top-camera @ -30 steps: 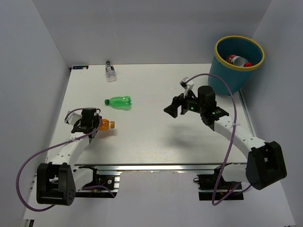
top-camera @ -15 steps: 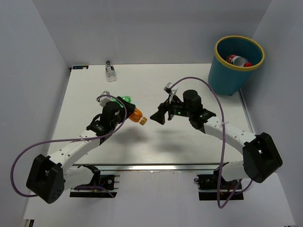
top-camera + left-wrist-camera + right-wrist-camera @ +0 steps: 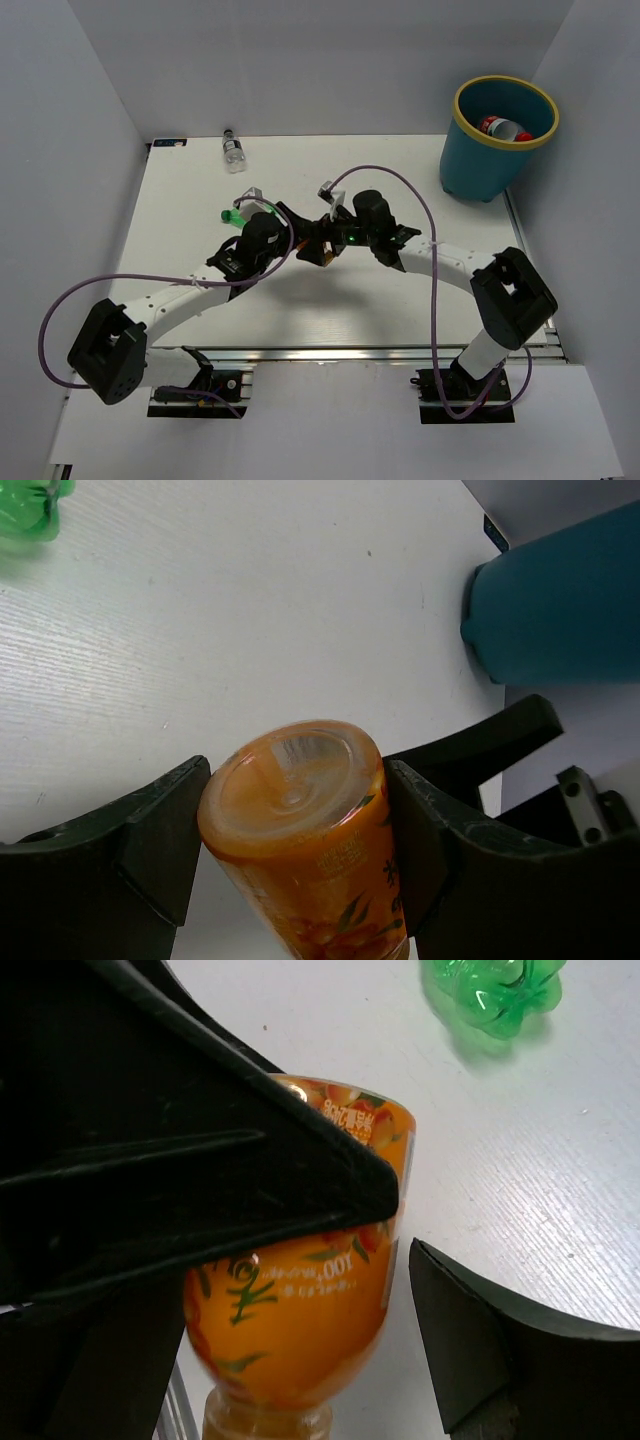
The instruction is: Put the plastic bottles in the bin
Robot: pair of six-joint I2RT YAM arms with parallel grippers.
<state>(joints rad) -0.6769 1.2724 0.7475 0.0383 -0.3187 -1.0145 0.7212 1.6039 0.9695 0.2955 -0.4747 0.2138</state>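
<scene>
An orange bottle (image 3: 300,825) hangs above the middle of the table, with my left gripper (image 3: 295,790) shut on its body near the base. My right gripper (image 3: 290,1310) is open, its fingers on either side of the same orange bottle (image 3: 300,1320) near the neck, with a gap showing at the right finger (image 3: 490,1335). In the top view the two grippers (image 3: 292,222) (image 3: 318,245) meet nose to nose and hide most of the bottle. A green bottle (image 3: 232,214) lies just left of them. A clear dark-capped bottle (image 3: 233,152) lies at the far edge. The teal bin (image 3: 495,160) stands at the far right.
A red-labelled bottle (image 3: 505,127) lies inside the bin. The green bottle (image 3: 495,990) is close behind the grippers. Purple cables loop over both arms. White walls enclose the table on the left, back and right.
My left arm has carried the orange bottle from the table's left side to the middle. My right arm has swung left to meet it, its open fingers now around the bottle.
</scene>
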